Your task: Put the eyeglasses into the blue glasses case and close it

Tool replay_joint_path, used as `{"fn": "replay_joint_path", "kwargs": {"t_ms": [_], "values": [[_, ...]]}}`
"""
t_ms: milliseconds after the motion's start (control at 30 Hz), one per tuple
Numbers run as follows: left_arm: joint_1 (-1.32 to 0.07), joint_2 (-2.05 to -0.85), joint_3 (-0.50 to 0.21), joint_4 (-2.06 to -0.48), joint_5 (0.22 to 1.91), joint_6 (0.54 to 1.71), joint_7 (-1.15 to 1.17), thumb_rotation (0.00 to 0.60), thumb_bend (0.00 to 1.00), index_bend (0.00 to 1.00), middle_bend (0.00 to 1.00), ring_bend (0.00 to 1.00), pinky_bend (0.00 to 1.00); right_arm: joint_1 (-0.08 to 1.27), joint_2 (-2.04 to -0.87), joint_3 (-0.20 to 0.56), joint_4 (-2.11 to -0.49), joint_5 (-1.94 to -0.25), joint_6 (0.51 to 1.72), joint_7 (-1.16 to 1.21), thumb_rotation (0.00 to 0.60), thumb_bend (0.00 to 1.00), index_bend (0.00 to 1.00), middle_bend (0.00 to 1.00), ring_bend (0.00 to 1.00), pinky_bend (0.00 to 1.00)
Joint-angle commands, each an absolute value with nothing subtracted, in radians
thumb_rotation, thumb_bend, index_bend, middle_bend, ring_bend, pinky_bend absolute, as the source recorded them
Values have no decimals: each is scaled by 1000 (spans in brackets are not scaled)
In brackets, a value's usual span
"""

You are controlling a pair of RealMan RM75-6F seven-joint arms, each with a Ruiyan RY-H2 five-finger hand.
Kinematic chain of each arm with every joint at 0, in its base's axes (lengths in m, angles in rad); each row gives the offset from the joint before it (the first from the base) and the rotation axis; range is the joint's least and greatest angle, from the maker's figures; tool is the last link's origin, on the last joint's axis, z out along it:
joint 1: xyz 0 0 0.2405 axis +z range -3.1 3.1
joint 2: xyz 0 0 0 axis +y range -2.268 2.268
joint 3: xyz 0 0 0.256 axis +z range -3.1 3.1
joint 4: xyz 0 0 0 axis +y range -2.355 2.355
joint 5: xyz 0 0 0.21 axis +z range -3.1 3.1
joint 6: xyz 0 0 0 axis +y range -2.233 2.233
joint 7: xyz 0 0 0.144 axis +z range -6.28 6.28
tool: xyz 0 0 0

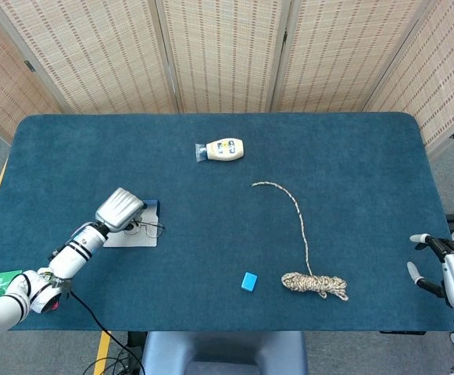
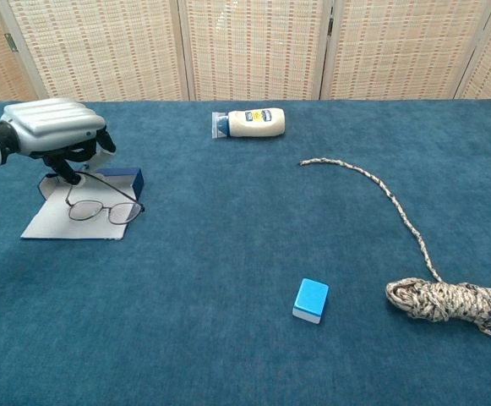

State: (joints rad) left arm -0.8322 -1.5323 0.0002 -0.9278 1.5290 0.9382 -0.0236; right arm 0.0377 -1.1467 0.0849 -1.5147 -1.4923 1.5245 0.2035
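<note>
Head view looks steeply down from above; chest view faces forward, lower and nearer, sharing the table (image 1: pixel 352 148).
</note>
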Motion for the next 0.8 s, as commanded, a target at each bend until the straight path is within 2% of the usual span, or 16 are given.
{"fn": "replay_joint_path", "kwargs": {"t_ms": [33,200,267,333,433,800], "values": [[-825,-1538,-14,-904,1497,910,-7,600,415,694,1000,979,944,38,-1147,85,-1515,-1493,1523,203,600,336,329,439,378,314],[-810,-1502,-41,-999,1420,858,71,600,407,287,1000,970,945,42,-1149,86,-1516,-1495,1520,201,600,335,329,440,379,314],[-802,-1483,-54,-1050,1392,858,108,600,407,153,1000,962,944,44,-1149,86,-1516,-1496,1518,199,600,335,329,440,380,314],[-793,-1463,-67,-1105,1368,871,153,600,407,66,1000,954,943,46,-1150,87,-1517,-1495,1517,198,600,335,329,442,383,314],[-779,-1438,-82,-1175,1335,894,219,600,400,4,1000,943,940,47,-1152,88,-1516,-1494,1515,197,600,336,329,445,385,314],[-699,-1351,-120,-1375,1228,993,302,600,372,0,1000,945,939,52,-1157,89,-1506,-1492,1507,204,600,336,329,446,388,314]]}}
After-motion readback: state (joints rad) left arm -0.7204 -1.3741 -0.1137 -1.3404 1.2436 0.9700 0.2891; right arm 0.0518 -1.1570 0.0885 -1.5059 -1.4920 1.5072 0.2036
